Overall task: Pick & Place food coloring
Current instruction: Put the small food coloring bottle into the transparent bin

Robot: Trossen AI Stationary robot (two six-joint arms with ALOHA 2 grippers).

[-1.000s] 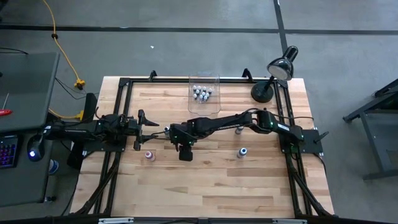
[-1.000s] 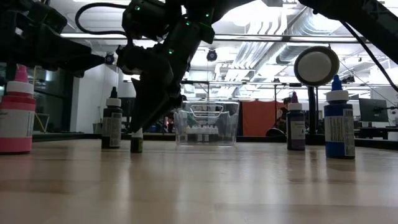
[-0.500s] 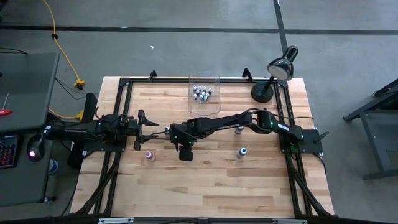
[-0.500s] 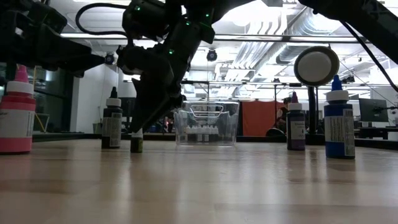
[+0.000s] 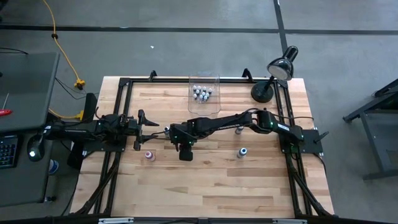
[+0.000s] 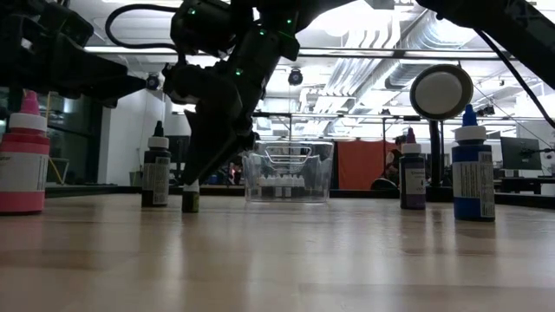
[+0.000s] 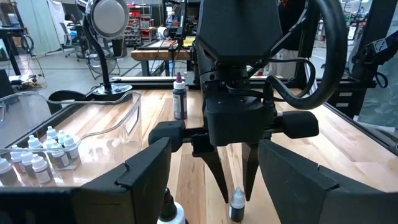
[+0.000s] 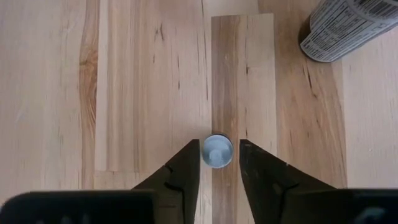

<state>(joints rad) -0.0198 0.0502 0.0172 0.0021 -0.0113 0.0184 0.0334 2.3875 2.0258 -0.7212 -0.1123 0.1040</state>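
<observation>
One tiny food coloring bottle (image 8: 217, 150) with a whitish cap stands upright on the wood table, left of centre (image 6: 191, 198). My right gripper (image 8: 219, 158) reaches down over it, one finger on each side of the cap, with a narrow gap still showing. Several more tiny bottles (image 5: 201, 93) stand in the clear bin (image 5: 214, 106) at the far edge. My left gripper (image 5: 155, 124) waits at the left, level and open, with nothing between its fingers (image 7: 146, 168). My right gripper's fingers (image 8: 189, 165) stand close on either side of the tiny bottle's cap (image 8: 217, 144), slanting down from above and from the table's right. I cannot tell whether they touch it. The bottle stands upright on the table.
Larger bottles stand around: a pink one (image 5: 148, 155), a blue one (image 5: 242, 152), a purple one (image 5: 239, 130) and a dark one (image 6: 157, 173) close beside the tiny bottle. A black desk lamp (image 5: 277, 71) stands at the far right. A black frame edges the table.
</observation>
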